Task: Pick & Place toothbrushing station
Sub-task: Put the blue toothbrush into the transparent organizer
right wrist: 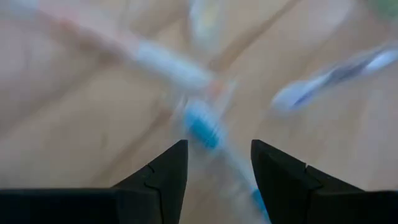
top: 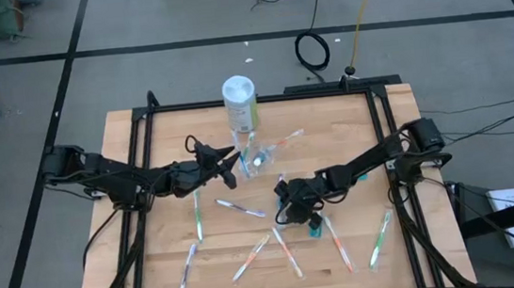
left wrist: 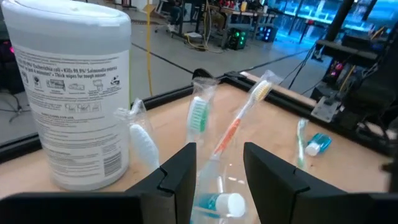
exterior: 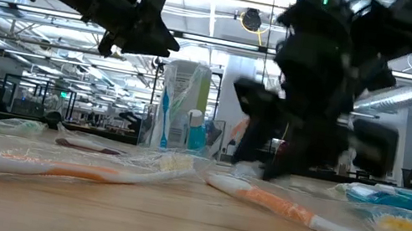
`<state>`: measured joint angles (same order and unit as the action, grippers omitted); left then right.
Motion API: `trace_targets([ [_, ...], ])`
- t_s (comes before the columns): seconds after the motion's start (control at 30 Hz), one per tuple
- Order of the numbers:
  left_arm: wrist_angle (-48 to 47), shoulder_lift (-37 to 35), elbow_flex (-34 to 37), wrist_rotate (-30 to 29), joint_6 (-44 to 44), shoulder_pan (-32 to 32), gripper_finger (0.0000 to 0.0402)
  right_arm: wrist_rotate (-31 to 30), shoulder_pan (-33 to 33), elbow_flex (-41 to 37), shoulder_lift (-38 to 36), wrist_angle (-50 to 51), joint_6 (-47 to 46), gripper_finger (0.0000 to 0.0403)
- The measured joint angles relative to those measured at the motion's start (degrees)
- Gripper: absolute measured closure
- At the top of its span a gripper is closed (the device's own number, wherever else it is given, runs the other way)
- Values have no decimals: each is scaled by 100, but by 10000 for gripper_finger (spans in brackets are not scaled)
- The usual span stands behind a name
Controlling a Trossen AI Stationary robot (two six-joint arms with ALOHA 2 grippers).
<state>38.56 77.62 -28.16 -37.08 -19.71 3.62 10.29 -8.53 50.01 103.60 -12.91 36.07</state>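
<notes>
While the left gripper (left wrist: pixel 216 171) hovers with fingers parted, empty, just beside the small clear plastic cup (top: pixel 255 156) already holding brushes, the right gripper (top: pixel 298 200), parted too, descends over loose pastel-handled toothbrushes (top: pixel 244 208) near the cup, likely choosing one.

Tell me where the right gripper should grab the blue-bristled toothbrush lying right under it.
Probably mid-handle, just behind the blue-bristled toothbrush's head, coming straight down. It lies flat on the table, so only a top-down pinch across the thin handle fits. The right gripper is open right above it, though other brushes cross close by, so keep the jaws narrow.
</notes>
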Motion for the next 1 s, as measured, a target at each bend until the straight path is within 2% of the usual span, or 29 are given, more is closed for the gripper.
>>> trace_targets([
  [0.3, -241, 0, 0, 164, -366, 0, 266, -63, 137, 30, 365, -75, 363, 244],
  [0.43, -287, 0, 0, 188, -509, 0, 266, -61, 135, 29, 367, -2, 375, 278],
  [0.73, -287, 0, 0, 221, -506, 0, 266, -40, 186, 9, 376, -208, 674, 394],
  [1.0, -429, 0, 0, 269, -613, 0, 266, -409, 268, -17, -189, -225, 667, 402],
])
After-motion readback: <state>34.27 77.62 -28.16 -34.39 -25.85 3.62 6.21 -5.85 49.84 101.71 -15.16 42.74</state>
